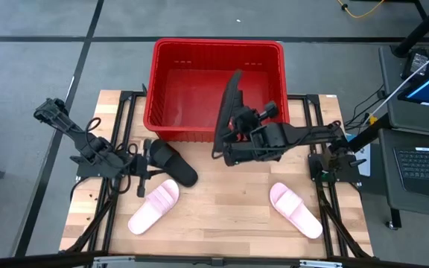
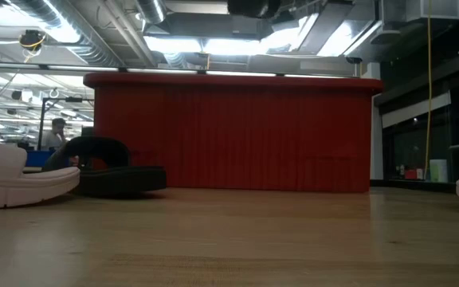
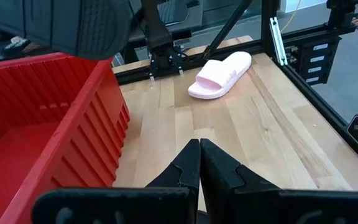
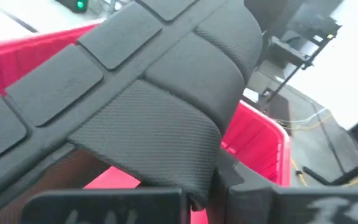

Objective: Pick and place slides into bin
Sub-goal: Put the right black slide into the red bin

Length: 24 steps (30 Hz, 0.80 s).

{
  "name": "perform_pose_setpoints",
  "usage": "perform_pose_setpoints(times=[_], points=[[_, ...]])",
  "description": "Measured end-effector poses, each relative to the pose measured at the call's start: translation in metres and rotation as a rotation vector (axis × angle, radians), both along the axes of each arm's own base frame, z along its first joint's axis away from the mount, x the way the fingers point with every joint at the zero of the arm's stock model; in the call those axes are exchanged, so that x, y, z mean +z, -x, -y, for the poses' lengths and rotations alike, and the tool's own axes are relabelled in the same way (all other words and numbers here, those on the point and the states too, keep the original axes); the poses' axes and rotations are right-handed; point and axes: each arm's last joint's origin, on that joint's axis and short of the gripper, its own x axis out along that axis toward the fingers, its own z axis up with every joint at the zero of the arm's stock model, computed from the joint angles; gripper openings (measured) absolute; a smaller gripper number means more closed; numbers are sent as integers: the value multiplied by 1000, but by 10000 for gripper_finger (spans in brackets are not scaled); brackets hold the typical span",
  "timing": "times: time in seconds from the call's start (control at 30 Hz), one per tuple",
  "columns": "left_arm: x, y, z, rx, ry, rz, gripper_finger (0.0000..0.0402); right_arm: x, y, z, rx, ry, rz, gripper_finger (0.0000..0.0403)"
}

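Note:
The red bin (image 1: 218, 89) stands at the table's far middle. Above its near wall hangs a black slide (image 1: 228, 112), turned on edge, with my right gripper (image 1: 233, 140) shut on it; this slide fills the right wrist view (image 4: 142, 106). A second black slide (image 1: 173, 164) lies sole-down on the table at the left. Beside its far end my left gripper (image 1: 141, 168) is shut with nothing between its fingers (image 3: 200, 155). One pink slide (image 1: 153, 207) lies near the front left, another (image 1: 295, 210) at the front right. My right gripper holds the black slide near its middle, coming level from the table's right. The wide textured strap (image 4: 179, 143) runs down between the fingers, and the slide itself hides the exact place of contact. The slide is lifted clear, on edge, one end (image 1: 236, 74) over the bin's inside.
The bin's ribbed near wall (image 3: 92, 137) rises close beside my left gripper. Bare wooden table lies between the two pink slides. Black frame rails run along both table sides, and a desk with a laptop (image 1: 423, 160) stands beyond the right edge.

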Motion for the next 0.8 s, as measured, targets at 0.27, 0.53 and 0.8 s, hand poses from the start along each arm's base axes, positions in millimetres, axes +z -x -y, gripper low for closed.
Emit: perform_pose_setpoints(times=[0.27,0.53,0.8], points=[[3,3,-3,9,9,19,4,2,2,48,-30,-103,-163,18],[4,3,-6,134,-26,52,4,9,14,100,-30,-146,-392,18],[6,4,-11,290,-69,93,4,9,26,149,-58,-152,-604,18]])
